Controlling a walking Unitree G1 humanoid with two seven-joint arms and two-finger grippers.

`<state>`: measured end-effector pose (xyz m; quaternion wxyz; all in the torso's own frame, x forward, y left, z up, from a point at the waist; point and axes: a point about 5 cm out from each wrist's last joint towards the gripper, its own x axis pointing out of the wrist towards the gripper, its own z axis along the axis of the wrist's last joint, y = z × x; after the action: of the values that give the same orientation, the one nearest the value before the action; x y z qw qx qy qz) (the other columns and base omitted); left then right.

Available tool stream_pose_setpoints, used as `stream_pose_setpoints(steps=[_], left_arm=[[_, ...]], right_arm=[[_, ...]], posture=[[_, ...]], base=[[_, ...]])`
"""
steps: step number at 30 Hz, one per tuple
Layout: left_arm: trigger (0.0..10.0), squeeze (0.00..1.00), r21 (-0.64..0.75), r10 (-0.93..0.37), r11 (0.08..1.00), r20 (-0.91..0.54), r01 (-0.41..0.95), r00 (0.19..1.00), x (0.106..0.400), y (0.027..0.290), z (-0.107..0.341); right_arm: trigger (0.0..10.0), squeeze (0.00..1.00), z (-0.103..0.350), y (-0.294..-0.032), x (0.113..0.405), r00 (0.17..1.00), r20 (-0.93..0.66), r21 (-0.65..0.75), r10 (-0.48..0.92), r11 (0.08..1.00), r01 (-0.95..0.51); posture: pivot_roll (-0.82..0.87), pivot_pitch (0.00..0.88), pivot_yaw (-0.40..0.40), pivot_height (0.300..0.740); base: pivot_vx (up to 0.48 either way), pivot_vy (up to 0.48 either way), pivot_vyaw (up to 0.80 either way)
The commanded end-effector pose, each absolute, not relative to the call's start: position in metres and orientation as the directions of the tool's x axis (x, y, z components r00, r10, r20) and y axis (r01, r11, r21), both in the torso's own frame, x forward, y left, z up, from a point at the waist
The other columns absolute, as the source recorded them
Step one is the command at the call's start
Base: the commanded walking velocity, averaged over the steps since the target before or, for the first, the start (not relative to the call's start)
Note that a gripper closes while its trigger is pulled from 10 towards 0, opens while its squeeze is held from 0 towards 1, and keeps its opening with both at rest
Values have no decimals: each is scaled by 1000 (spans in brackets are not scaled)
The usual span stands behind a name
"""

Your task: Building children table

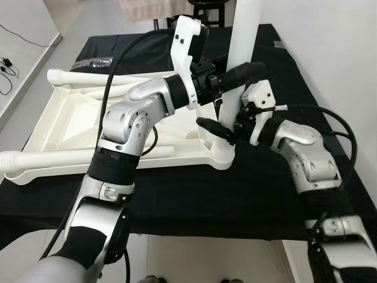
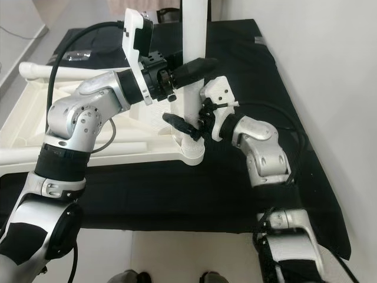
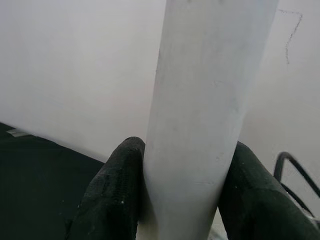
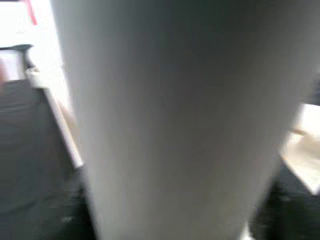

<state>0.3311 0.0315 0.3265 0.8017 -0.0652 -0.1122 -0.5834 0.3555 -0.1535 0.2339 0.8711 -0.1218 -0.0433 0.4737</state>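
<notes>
A white table top (image 1: 70, 121) lies upside down on the black-covered table (image 1: 177, 194). One white table leg (image 1: 244, 35) stands upright in the corner socket (image 1: 221, 156) at the top's near right corner. My left gripper (image 1: 250, 73) is shut on this leg well above the socket. In the left wrist view its fingers (image 3: 115, 190) press both sides of the leg (image 3: 210, 100). My right gripper (image 1: 227, 132) holds the same leg low down, just above the socket. The leg (image 4: 175, 115) shows very close and blurred in the right wrist view.
Two more white legs lie flat, one along the top's far edge (image 1: 88, 76), one along its near edge (image 1: 35, 159). A white wall (image 1: 330, 47) runs close on the right. A dark stool (image 1: 206, 9) stands behind the table. Cables (image 1: 9, 65) hang along the wall at left.
</notes>
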Motion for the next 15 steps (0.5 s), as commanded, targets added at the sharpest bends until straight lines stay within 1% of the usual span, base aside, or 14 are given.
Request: stream_pose_setpoints(steps=[1, 2, 4, 6, 15], left_arm=[[0, 0, 1, -937, 242, 262, 970, 233, 326, 24, 324], [0, 0, 1, -937, 242, 262, 970, 233, 326, 24, 325], [0, 0, 1, -937, 242, 262, 970, 233, 326, 24, 325], [0, 0, 3, -936, 245, 261, 970, 235, 326, 24, 325], [0, 0, 20, -939, 250, 251, 968, 237, 325, 24, 323]], right_arm=[[0, 0, 230, -148, 357, 504, -52, -249, 862, 477, -843], [0, 0, 230, -148, 359, 484, -54, -244, 874, 458, -855], [0, 0, 230, -148, 359, 484, -54, -244, 874, 458, -855], [0, 0, 230, -146, 363, 462, -47, -225, 885, 442, -868], [0, 0, 226, -145, 365, 438, -15, -200, 899, 427, -882]], posture=[[35, 136, 45, 740], [37, 136, 43, 740], [37, 136, 43, 740], [42, 137, 40, 740], [42, 138, 40, 740]], base=[[0, 0, 0], [0, 0, 0], [0, 0, 0], [0, 0, 0], [0, 0, 0]])
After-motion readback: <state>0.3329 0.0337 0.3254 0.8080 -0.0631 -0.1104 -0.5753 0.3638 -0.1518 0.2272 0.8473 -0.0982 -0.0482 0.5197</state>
